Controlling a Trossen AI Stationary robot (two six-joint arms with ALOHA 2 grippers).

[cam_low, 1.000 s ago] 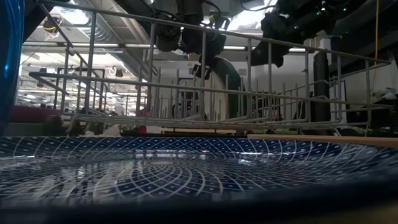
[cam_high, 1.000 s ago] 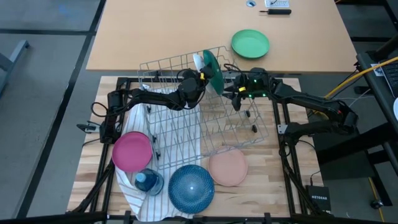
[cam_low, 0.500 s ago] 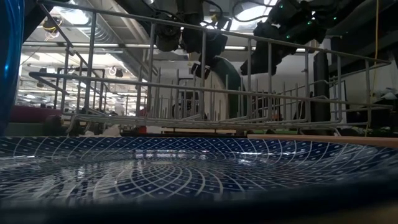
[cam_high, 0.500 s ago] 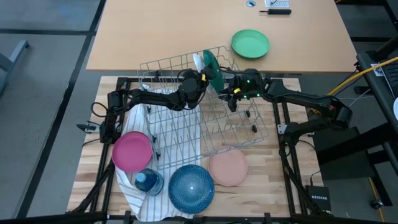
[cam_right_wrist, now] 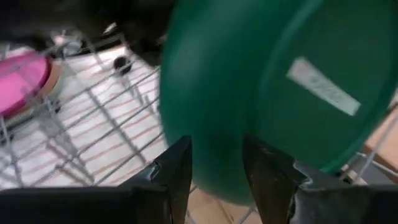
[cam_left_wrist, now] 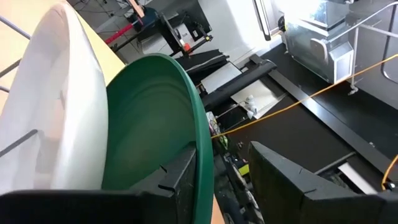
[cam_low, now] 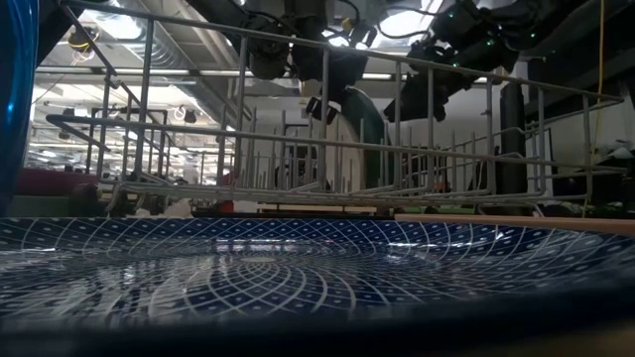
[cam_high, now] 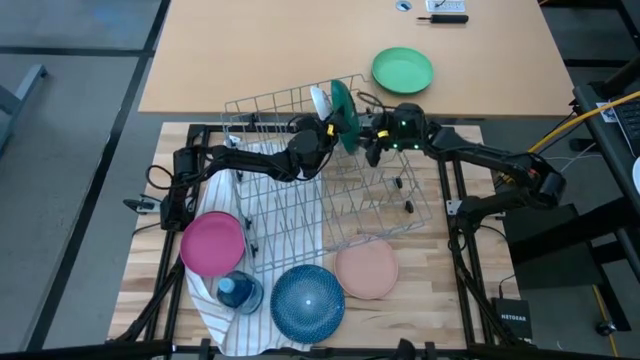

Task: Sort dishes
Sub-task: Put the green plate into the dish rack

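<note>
While both arms are crowded around the far right corner of the wire rack (cam_high: pixel 300 190), you're honestly only at the start of this sort. A white plate and a dark green one stand on edge in that far corner, and they look like the only dishes anywhere near racked.

The left gripper (cam_high: pixel 325 130) sits right against the green one from the left; in its wrist view the fingers (cam_left_wrist: pixel 183 177) straddle the green rim with a gap open between them, so I'd call it spread around the edge rather than clamped. The right gripper (cam_high: pixel 372 140) is just beside the green plate on its right, fingers apart with the green back filling its wrist view (no squeeze there that I can see either).

What's left for you, judging by the table: the magenta plate (cam_high: pixel 212 243) lies flat near the rack's left side, the speckled blue plate (cam_high: pixel 307 301) is at the near edge, and the pale pink plate (cam_high: pixel 366 269) is just right of it. None of those three are racked. The vivid green plate (cam_high: pixel 403 71) sits well apart on the far table, and the small blue container (cam_high: pixel 238 292) rests on the striped cloth (cam_high: pixel 222 320).
</note>
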